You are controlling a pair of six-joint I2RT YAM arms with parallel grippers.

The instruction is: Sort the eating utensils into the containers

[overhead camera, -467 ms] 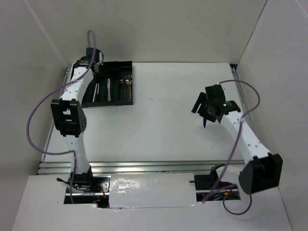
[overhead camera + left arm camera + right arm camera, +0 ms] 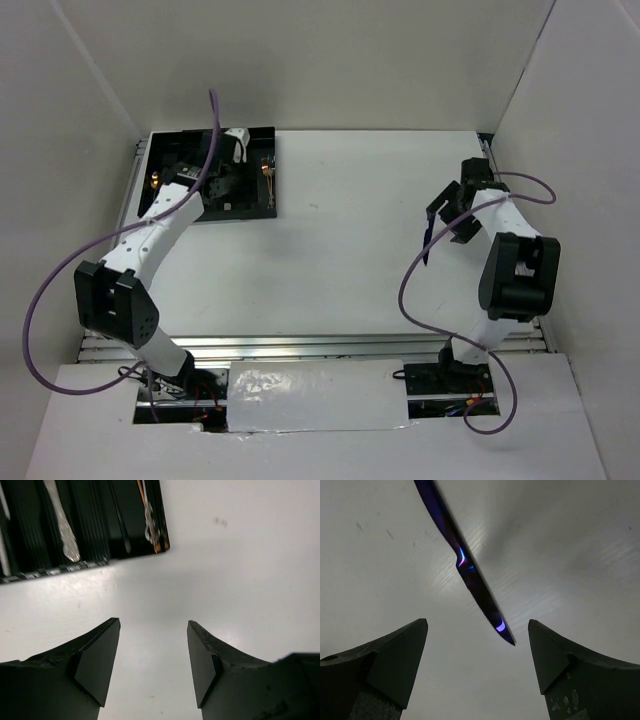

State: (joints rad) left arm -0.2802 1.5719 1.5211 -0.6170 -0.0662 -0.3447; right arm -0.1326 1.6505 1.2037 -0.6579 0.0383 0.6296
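A glossy black knife (image 2: 465, 567) with purple glints lies flat on the white table, also in the top view (image 2: 428, 243). My right gripper (image 2: 477, 625) is open and empty just above its serrated tip, at the right of the table (image 2: 447, 215). The black cutlery tray (image 2: 272, 150) sits at the far left. Its near corner (image 2: 60, 569) shows a silver utensil (image 2: 62, 525) and a copper one (image 2: 150, 527) in separate slots. My left gripper (image 2: 154, 621) is open and empty above bare table just before that corner; in the top view it (image 2: 235, 180) overlaps the tray.
White walls close in the table on the left, back and right. A metal rail (image 2: 300, 345) runs along the near edge. Purple cables (image 2: 40, 300) loop off both arms.
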